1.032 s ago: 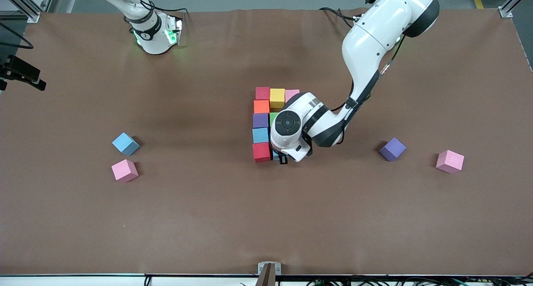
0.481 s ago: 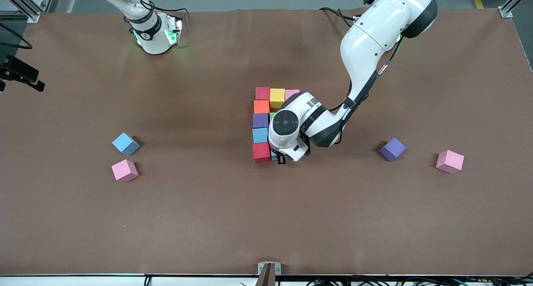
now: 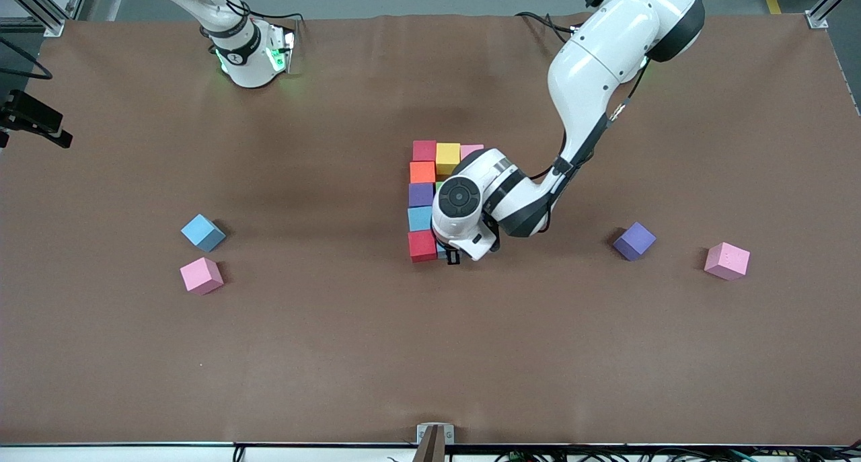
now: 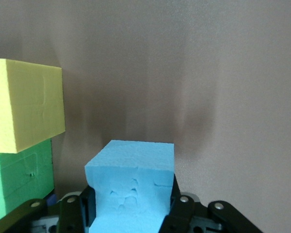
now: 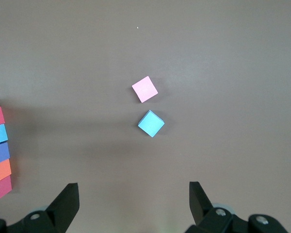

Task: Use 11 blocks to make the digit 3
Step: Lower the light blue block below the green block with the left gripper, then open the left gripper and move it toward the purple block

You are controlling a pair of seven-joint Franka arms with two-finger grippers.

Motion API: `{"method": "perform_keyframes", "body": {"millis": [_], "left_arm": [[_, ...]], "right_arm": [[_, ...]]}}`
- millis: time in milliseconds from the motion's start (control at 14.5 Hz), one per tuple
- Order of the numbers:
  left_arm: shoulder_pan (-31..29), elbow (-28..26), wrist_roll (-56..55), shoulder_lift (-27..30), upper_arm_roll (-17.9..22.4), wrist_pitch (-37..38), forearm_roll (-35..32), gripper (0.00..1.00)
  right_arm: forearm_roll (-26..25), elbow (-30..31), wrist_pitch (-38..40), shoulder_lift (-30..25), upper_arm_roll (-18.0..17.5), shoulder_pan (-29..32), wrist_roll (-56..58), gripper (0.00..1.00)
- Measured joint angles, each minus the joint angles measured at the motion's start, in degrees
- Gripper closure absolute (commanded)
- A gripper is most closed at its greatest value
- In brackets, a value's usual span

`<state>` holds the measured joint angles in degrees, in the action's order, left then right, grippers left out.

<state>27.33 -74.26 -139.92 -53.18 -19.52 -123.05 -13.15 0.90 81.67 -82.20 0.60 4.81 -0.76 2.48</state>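
Here you have the left end effector (image 4: pixel 131 213) clamped on a light blue cube (image 4: pixel 131 189), low over the counter (image 3: pixel 336 354) just beside the red cube (image 3: pixel 422 245) that ends the figure's column nearest the front camera. That column runs red cube, light blue (image 3: pixel 420 218), purple (image 3: pixel 421 194), orange (image 3: pixel 422 172), then a second red (image 3: pixel 424 150) farthest from the camera; a yellow cube (image 3: pixel 448 158) and a pink one (image 3: pixel 471 150) extend that last row toward the left arm's end. In the left wrist view you see a yellow cube (image 4: pixel 24 104) and a green cube (image 4: pixel 19 182) close by the held one; whether they touch it is hard to say. The right end effector (image 5: pixel 133 204) waits with its fingers spread wide, holding nothing. Loose cubes lie well apart: light blue (image 3: pixel 202 233) and pink (image 3: pixel 201 276) toward the right arm's end, purple (image 3: pixel 634 241) and pink (image 3: pixel 727 261) toward the left arm's.
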Motion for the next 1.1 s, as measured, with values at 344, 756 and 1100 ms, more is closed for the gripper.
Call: {"method": "perform_keyframes", "body": {"millis": [344, 756, 1100], "left_arm": [[1.0, 0.8, 0.0, -0.3, 0.9, 0.2, 0.0, 0.58], [1.3, 0.9, 0.0, -0.9, 1.2, -0.2, 0.0, 0.00], [1.4, 1.7, 0.0, -1.3, 1.2, -0.2, 0.0, 0.00]], "right_arm": [[0.0, 0.0, 0.0, 0.0, 0.0, 0.0, 0.0, 0.00], [0.0, 0.0, 0.0, 0.0, 0.0, 0.0, 0.0, 0.00], [0.0, 0.0, 0.0, 0.0, 0.0, 0.0, 0.0, 0.00]]}}
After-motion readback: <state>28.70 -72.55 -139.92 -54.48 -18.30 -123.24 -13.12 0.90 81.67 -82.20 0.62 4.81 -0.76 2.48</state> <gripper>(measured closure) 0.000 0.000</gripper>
